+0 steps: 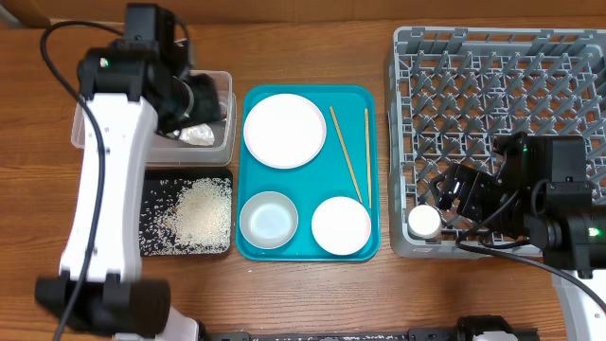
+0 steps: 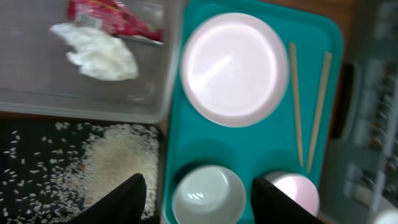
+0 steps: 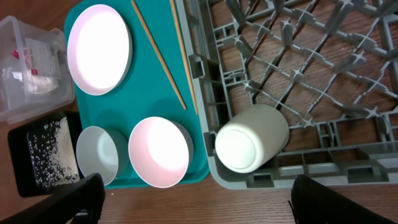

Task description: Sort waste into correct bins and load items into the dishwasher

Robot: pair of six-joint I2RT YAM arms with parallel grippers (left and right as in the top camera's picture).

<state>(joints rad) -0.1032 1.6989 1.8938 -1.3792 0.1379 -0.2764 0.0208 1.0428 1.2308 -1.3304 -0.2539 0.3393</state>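
My left gripper (image 1: 199, 102) hangs open and empty above the clear tub (image 1: 225, 142); in its wrist view the open jaws (image 2: 198, 190) frame the tray below. The tub holds a red wrapper (image 2: 112, 15) and a crumpled white tissue (image 2: 99, 53). Rice grains (image 1: 201, 210) lie in the black tray (image 1: 151, 189). The teal tray (image 1: 308, 251) carries a white plate (image 1: 284, 131), a pale grey bowl (image 1: 268, 220), a pale pink bowl (image 1: 341, 225) and two chopsticks (image 1: 347, 152). My right gripper (image 3: 199, 202) is open and empty, above the grey dish rack (image 1: 502, 85), where a white cup (image 3: 252, 138) lies on its side in the near left corner.
The clear tub and the black tray sit one behind the other left of the teal tray. The rack stands right of the teal tray, almost touching it. Bare wooden table (image 1: 312, 294) runs along the front edge.
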